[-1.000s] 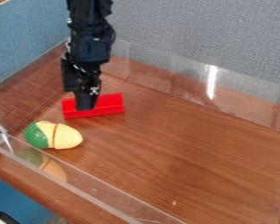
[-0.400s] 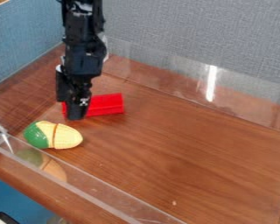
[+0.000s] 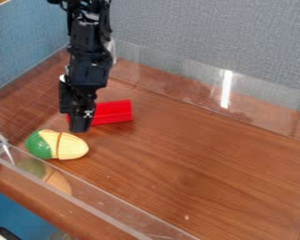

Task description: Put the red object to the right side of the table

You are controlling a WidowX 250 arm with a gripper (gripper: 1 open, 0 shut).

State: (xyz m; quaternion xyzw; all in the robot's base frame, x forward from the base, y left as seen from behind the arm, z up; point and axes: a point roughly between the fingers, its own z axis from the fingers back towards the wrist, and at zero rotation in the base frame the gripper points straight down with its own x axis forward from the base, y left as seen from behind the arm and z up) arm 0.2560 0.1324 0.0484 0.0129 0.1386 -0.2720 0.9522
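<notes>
The red object (image 3: 112, 113) is a small bright red block lying flat on the table (image 3: 202, 159), left of the middle. My black gripper (image 3: 80, 118) points steeply down over the block's left end and hides that end. Its jaws look open, straddling the block's left part. I cannot tell whether the fingers touch the block. The tips are close to the tabletop.
A green-and-yellow egg-shaped toy (image 3: 56, 145) lies in front of the gripper, near the left front corner. Low clear acrylic walls (image 3: 228, 89) edge the table. Bare wood stretches to the right of the block.
The gripper has sunk lower and shifted left, from above the block's middle to over its left end. The block and the toy have not moved.
</notes>
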